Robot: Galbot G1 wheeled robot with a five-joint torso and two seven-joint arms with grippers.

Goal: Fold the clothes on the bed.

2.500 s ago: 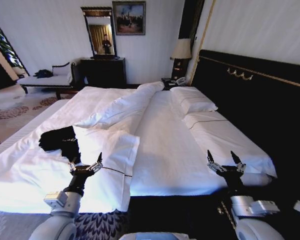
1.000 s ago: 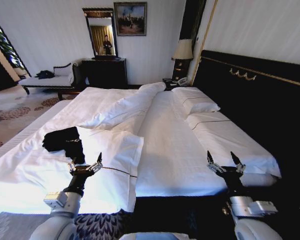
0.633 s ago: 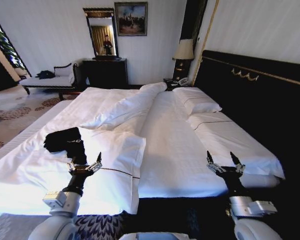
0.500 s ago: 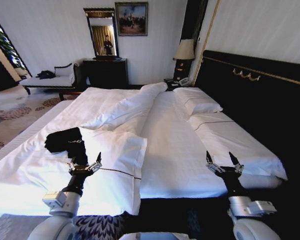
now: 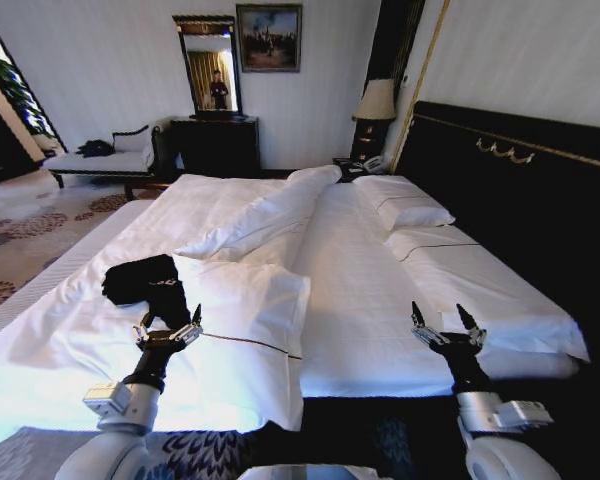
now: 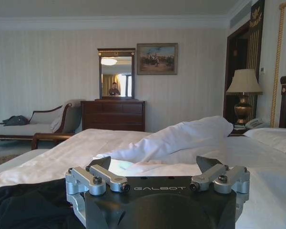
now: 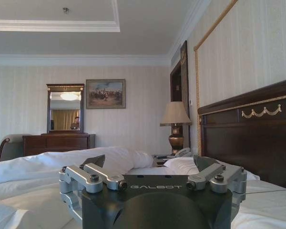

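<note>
The clothes [image 5: 145,281], a crumpled black T-shirt, lie on the left part of the bed [image 5: 360,290], on the white duvet [image 5: 230,310]. My left gripper [image 5: 168,328] stands open at the bed's near edge, just short of the black cloth, which also shows low down in the left wrist view as the clothes [image 6: 28,205] beside the open left gripper [image 6: 157,171]. My right gripper [image 5: 446,323] is open over the bed's near right edge, far from the shirt, and the right wrist view has the open right gripper [image 7: 152,169] facing the pillows.
The dark headboard [image 5: 520,200] runs along the right. White pillows [image 5: 405,210] lie at the head end. A bedside lamp [image 5: 376,105], a dark dresser [image 5: 212,145] with a mirror and a pale chaise [image 5: 105,160] stand at the far wall. Patterned carpet [image 5: 20,250] lies left.
The whole head view has shifted: the bed and shirt sit slightly more to the right in the picture, so the camera has moved. Both grippers stay open in the same pose.
</note>
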